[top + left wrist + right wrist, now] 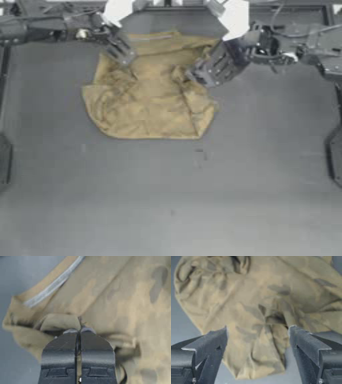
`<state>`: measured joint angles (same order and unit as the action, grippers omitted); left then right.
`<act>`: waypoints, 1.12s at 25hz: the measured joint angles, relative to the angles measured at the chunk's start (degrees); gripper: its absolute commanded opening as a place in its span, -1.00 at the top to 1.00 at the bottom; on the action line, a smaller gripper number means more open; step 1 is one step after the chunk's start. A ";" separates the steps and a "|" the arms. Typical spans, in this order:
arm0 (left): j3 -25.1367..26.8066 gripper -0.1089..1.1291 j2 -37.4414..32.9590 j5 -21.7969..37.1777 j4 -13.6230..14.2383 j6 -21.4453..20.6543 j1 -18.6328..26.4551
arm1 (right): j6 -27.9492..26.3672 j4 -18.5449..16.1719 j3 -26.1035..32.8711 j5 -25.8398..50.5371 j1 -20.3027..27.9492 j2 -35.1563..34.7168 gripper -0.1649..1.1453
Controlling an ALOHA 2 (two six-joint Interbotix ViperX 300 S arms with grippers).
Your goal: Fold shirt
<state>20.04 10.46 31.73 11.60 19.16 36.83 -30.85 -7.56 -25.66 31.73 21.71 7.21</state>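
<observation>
Both grippers [123, 57] [198, 75] over shirt [150, 107]

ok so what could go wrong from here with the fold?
1. The left gripper is shut on just a small pinch of the shirt near the pale neckband; the cloth may slip out when pulled.
2. The right gripper is open over wrinkled cloth; closing there could catch several layers and drag the pile.
3. The shirt lies bunched, not flat, so any fold would likely come out uneven.
</observation>
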 measured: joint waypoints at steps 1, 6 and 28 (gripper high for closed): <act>-0.26 0.03 0.35 -0.09 -0.97 -0.88 0.00 | 0.00 0.00 -0.09 0.00 0.00 0.09 -0.76; -0.79 -0.95 1.41 -0.09 -5.71 -5.10 0.00 | 0.00 0.00 -0.35 0.00 0.00 0.18 -0.76; -5.36 -0.84 -3.52 8.88 -1.14 -9.05 0.53 | 0.00 0.00 -0.35 0.00 0.09 0.18 -0.76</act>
<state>14.68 6.94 40.61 10.46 10.11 37.35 -30.85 -7.56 -26.02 31.73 21.80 7.38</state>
